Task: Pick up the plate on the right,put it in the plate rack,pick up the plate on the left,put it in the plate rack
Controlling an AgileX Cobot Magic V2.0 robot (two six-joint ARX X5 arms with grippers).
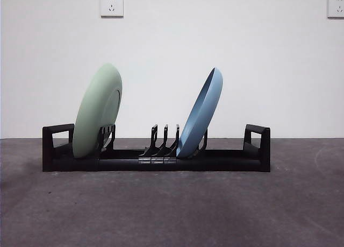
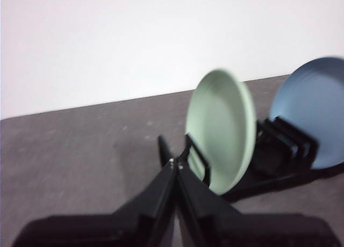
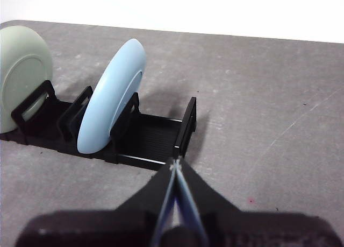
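Both plates already stand in the plate rack (image 1: 156, 160): the green plate (image 1: 98, 111) leans among the prongs near one end, and the blue plate (image 1: 200, 114) leans in a slot toward the other end, with a few bare prongs between them. Each plate rests on its edge, tilted the same way, its face turned along the rack's long axis.

Neither arm shows in the front view. The left pincer (image 2: 176, 166) hangs clear of the rack with its jaws pressed together and nothing between them; the green plate (image 2: 221, 129) lies just ahead of its tips, so this arm is the nearer one to that end. The right pincer (image 3: 175, 165) is likewise pressed together and holds nothing, its tips pointing at the loop handle (image 3: 186, 126) at the blue plate's (image 3: 110, 104) end, with bare table (image 3: 269, 123) beside it.

Judging by how things lie, the task looks finished: no plate remains on the table to fetch. Any coming move would likely be a plain retreat, and each arm would need to back off along its own side, away from the plate rims, so as not to tip them.
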